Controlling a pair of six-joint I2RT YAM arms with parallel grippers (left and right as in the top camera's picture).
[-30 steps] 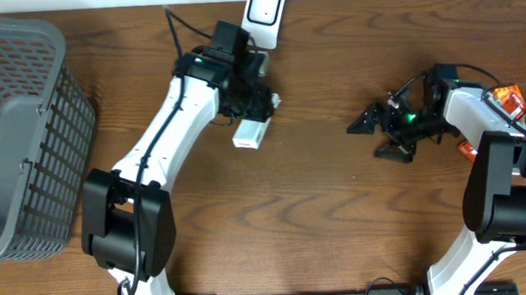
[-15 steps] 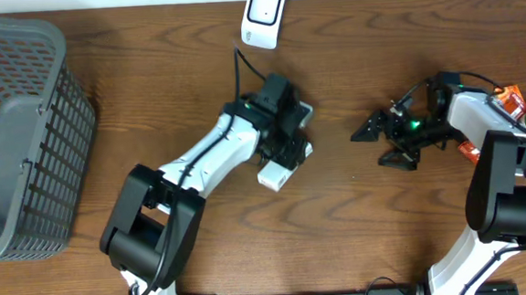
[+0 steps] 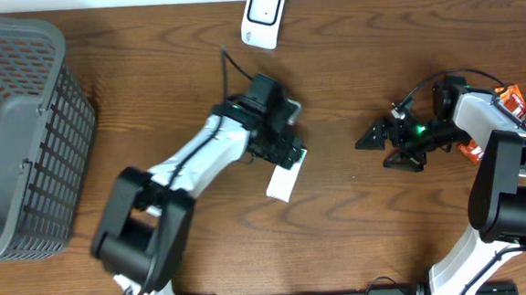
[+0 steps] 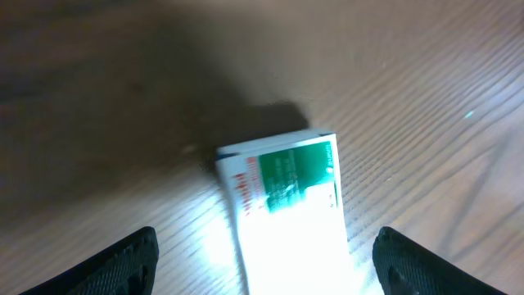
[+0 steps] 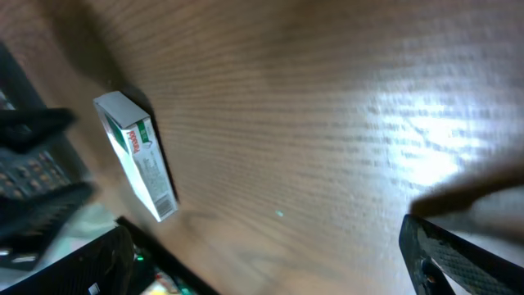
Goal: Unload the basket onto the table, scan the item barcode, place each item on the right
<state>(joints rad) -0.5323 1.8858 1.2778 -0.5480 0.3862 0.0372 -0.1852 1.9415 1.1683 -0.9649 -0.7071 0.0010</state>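
Swung away from the white scanner [image 3: 263, 17], the left gripper [image 3: 287, 155] now hangs jaws apart over the small box [image 3: 283, 184], which lies flat on the table [image 3: 360, 242], likely set down after its pass. It is a glossy white-and-green cardboard rectangle on grained wood; the right gripper [image 3: 379, 142] waits spread wide, empty.

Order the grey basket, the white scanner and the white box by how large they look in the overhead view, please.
1. The grey basket, by far the largest.
2. The white scanner.
3. The white box, which looks a little smaller than the scanner; its upper end is partly covered, so this rank is unsure.
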